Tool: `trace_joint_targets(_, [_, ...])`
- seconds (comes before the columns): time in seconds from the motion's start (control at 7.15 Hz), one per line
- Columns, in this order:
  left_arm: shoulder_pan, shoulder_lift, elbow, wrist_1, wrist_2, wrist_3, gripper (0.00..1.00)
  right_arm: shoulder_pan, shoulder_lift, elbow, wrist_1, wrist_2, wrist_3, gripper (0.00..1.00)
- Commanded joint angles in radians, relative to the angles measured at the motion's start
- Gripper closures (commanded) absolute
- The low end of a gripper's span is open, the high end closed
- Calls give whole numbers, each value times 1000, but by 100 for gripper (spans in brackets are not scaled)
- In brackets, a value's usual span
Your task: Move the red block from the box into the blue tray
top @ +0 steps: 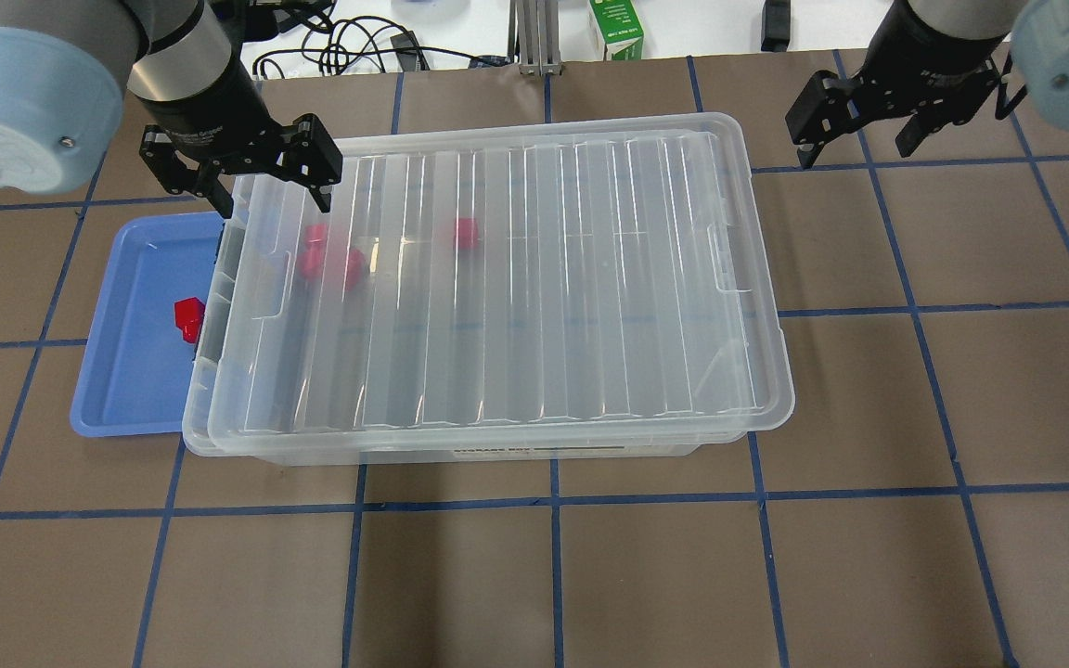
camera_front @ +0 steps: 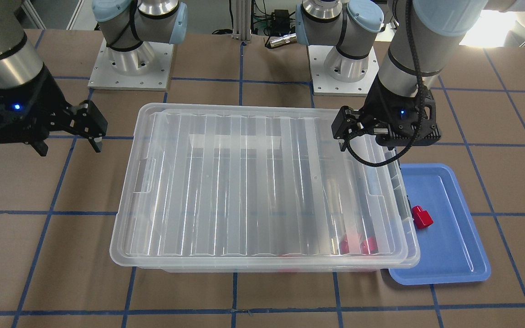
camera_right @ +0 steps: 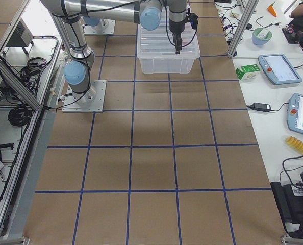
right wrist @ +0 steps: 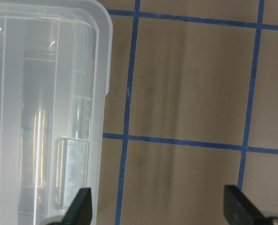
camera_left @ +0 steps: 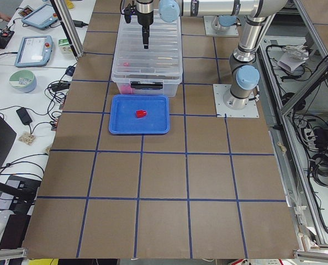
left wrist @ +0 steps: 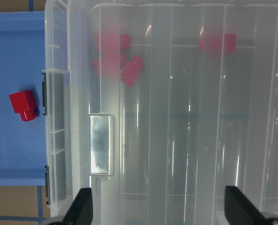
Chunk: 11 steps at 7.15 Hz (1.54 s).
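One red block (top: 188, 318) lies in the blue tray (top: 131, 380), close to the box's end wall; it also shows in the left wrist view (left wrist: 23, 105) and the front view (camera_front: 421, 217). The clear box (top: 497, 278) stands beside the tray with its ribbed lid on. Several more red blocks (top: 330, 264) show blurred through the lid, with one apart from them (top: 466, 233). My left gripper (top: 267, 193) is open and empty, hovering over the box's tray-side end. My right gripper (top: 856, 148) is open and empty, above the table past the box's other end.
Both robot bases (camera_front: 130, 64) stand behind the box. A green carton (top: 615, 28) and cables lie beyond the table's far edge. A side table with tablets (camera_right: 279, 68) runs along one side of the table. Brown table surface with blue tape lines (top: 553, 492) surrounds the box.
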Motion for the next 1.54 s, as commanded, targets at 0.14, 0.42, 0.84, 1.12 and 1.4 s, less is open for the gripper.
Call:
trace_joint_targets(0.14, [-2, -5, 6, -6, -2, -2, 0, 118, -32, -29, 71, -22, 172, 0])
trace_joint_targets(0.42, [-2, 4, 3, -6, 0, 0, 0, 121, -31, -24, 68, -10, 159, 0])
trace_joint_targets(0.84, [-2, 7, 3, -6, 0, -2, 0, 121, -32, -23, 70, -13, 156, 0])
trace_joint_targets(1.12, [-2, 7, 3, -6, -3, -3, 0, 121, -32, -21, 70, -16, 156, 0])
trace_joint_targets(1.4, [-2, 19, 5, -8, -5, -3, 0, 121, -32, -21, 71, -19, 156, 0])
